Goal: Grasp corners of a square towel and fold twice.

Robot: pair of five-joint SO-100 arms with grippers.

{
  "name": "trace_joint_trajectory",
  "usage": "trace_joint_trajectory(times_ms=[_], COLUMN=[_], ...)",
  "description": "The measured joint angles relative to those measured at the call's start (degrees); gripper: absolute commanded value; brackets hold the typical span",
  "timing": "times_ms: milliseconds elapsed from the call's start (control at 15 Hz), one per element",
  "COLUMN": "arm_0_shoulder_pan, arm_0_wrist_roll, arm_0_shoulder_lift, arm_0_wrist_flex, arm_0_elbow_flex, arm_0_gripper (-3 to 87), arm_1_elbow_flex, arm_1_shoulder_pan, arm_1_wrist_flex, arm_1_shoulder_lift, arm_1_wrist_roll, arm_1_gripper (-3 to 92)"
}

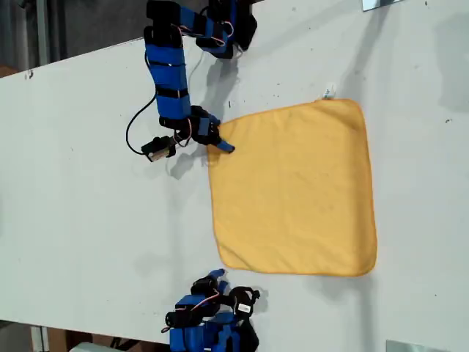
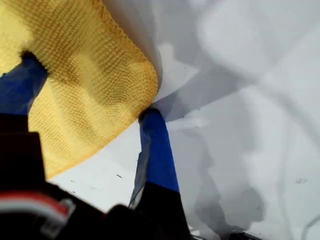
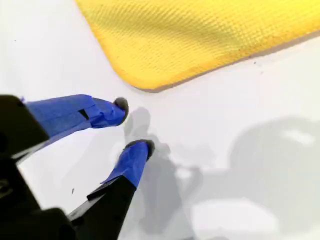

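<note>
Square towel (image 1: 297,189): lies flat and unfolded on the white table (image 1: 80,205), toward the exterior view's right; small white tag (image 1: 329,92) at its upper corner in that view.
My first gripper (image 1: 220,144): jaws closed on the towel's corner (image 2: 132,82), one blue finger under the cloth and one over it; the corner is bunched and slightly raised.
My second gripper (image 3: 134,125): jaws slightly apart, holding nothing, tips near the table, just beside a rounded corner (image 3: 145,80) without touching it.

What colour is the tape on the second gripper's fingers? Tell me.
Blue, over black parts; my second gripper's fingers show it best in the second wrist view.
</note>
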Motion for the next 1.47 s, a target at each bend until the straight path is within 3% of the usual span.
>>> trace_joint_trajectory(times_ms=[67,133,200,533,733,867,1000,1133,1467], arm_0_shoulder_pan=[2.29,5.36,7.91,9.84,8.88,5.71,5.10,4.48,4.48], arm_0_wrist_roll=[-2.20,-4.66,-6.50,-6.33,-2.99,-0.26,0.79,2.37,0.62], arm_0_shoulder_lift=[-5.27,-11.43,-17.84,-26.37,-24.26,-20.74,-18.63,-17.40,-20.65], arm_0_wrist_flex=[-3.69,-6.59,-9.05,-9.49,-2.46,0.70,2.29,0.44,-15.03], arm_0_elbow_flex=[-0.97,-2.90,-5.36,-14.15,-17.75,-17.84,-17.84,-16.35,-8.96], arm_0_gripper=[5.7,-0.1,-0.1,2.0,-0.1,15.9,17.8,18.9,16.8], arm_1_elbow_flex=[0.00,0.00,-0.18,-1.05,-1.05,-1.05,-1.05,-1.05,-1.05], arm_1_shoulder_pan=[0.00,0.00,0.09,0.00,0.00,-0.09,-0.09,-0.09,-0.09], arm_1_wrist_flex=[0.09,0.26,0.26,-0.18,-0.18,-0.18,-0.18,-0.18,-0.18], arm_1_shoulder_lift=[0.00,0.00,0.00,0.09,0.09,0.09,0.09,0.09,0.09], arm_1_wrist_roll=[0.00,0.00,0.00,0.09,0.09,0.09,0.09,0.09,0.09], arm_1_gripper=[24.6,2.6,0.0,0.0,0.0,0.0,-0.1,-0.1,-0.1])
